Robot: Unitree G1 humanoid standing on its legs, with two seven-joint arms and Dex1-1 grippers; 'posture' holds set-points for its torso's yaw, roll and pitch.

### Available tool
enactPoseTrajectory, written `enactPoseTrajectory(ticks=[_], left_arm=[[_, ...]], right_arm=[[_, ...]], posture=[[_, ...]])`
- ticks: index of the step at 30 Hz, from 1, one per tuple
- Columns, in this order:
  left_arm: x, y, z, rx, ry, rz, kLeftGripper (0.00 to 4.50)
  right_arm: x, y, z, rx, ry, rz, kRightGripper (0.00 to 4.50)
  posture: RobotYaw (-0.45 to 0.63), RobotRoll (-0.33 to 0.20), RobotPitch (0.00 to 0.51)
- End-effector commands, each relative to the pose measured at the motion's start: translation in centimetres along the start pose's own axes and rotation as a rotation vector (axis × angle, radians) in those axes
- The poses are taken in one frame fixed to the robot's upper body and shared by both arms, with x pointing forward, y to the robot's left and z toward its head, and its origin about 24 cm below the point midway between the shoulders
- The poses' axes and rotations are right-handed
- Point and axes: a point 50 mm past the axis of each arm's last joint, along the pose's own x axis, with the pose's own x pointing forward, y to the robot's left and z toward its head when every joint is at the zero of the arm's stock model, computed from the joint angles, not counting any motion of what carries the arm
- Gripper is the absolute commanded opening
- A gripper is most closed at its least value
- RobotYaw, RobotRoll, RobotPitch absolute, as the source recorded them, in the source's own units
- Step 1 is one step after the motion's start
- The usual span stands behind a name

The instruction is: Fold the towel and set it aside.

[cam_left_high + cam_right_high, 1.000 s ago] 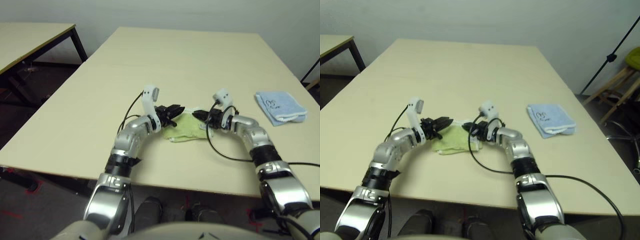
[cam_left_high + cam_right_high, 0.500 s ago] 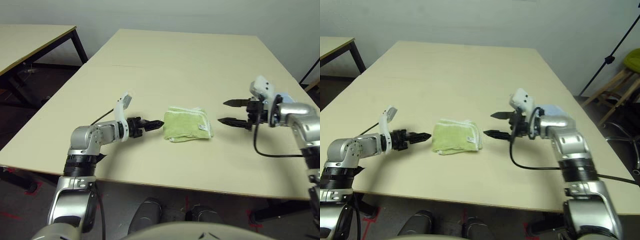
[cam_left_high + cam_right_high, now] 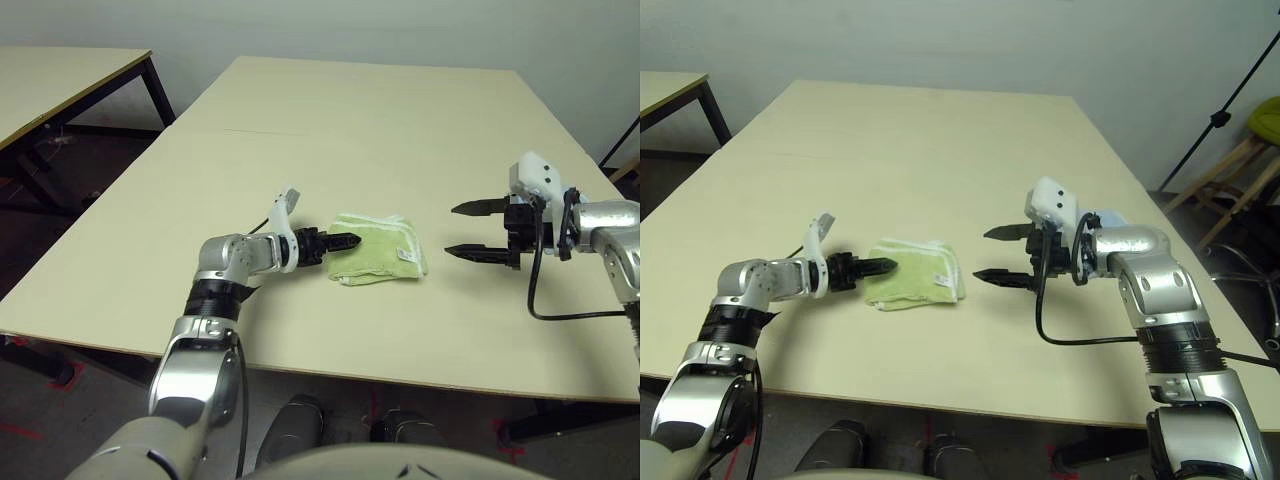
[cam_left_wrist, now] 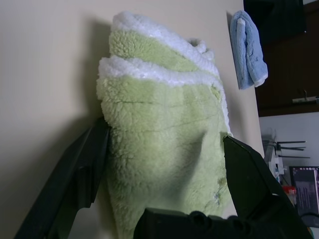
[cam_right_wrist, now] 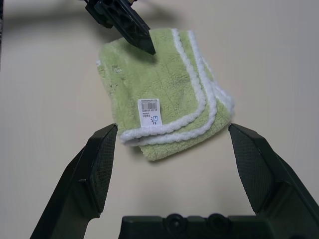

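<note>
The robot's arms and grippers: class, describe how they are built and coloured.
Both forearms are silver metal with black joint bands. The left gripper and right gripper each have two black pointed fingers, a white camera housing above the wrist, and a black cable looping back along the arm.

Dim, even indoor light with a slight green cast; soft shadows lie under the arms on the table (image 3: 380, 120), and the towel (image 4: 164, 149) close up looks soft and blurred
</note>
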Motion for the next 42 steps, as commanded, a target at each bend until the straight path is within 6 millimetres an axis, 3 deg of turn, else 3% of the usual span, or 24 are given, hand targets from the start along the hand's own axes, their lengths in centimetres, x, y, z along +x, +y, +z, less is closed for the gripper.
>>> enactPoseTrajectory(ticks=[1,7,11,12,16,22,25,30,35,36,39,42], left_arm=[[1.1,-0.5,-0.2,-0.012,0.019,-0.020,3.58],[1.3,-2.1,0.6,-0.057,-0.020,-0.117,1.49],[0.1,-2.1,1.4,-0.085,-0.077,-0.146,0.10],[-0.2,-1.9,1.6,-0.094,-0.094,-0.142,0.04],[-3.2,-0.3,3.7,-0.152,-0.257,-0.098,0.04],[-11.2,4.1,7.6,-0.180,-0.662,0.114,0.04],[-14.3,5.8,8.5,-0.189,-0.809,0.233,0.04],[-18.0,9.4,7.1,-0.258,-0.921,0.486,0.04],[-17.9,11.7,4.5,-0.270,-0.822,0.622,0.04],[-17.9,12.0,4.1,-0.269,-0.804,0.644,0.59],[-18.1,12.2,3.7,-0.241,-0.775,0.679,1.54],[-18.8,11.6,4.3,0.026,-0.712,0.788,2.54]], right_arm=[[0.2,0.4,0.3,-0.024,0.008,0.009,4.50],[0.5,0.5,0.2,-0.017,0.005,0.002,4.50],[0.9,0.4,0.1,-0.012,0.007,0.000,4.50],[0.9,0.3,0.1,-0.012,0.007,-0.001,4.50],[1.1,0.0,0.0,-0.012,0.011,-0.009,4.50],[1.6,-0.2,-0.3,-0.007,0.012,-0.013,4.50],[1.9,-0.3,-0.3,-0.007,0.010,-0.010,4.50],[2.3,-0.4,-0.3,-0.007,0.006,-0.002,4.50],[2.6,-0.2,-0.3,-0.001,-0.002,0.003,4.50],[2.6,-0.2,-0.4,-0.001,-0.002,0.002,4.50],[2.5,-0.2,-0.4,-0.002,-0.005,-0.012,4.50],[2.1,-0.2,-0.5,-0.005,-0.008,-0.039,4.50]], posture=[[0.07,0.000,0.058],[0.08,0.000,0.065],[0.09,0.000,0.066],[0.09,0.000,0.066],[0.11,0.000,0.069],[0.13,0.000,0.075],[0.14,0.000,0.082],[0.15,0.000,0.087],[0.14,0.000,0.089],[0.14,0.000,0.089],[0.13,0.000,0.090],[0.13,0.000,0.094]])
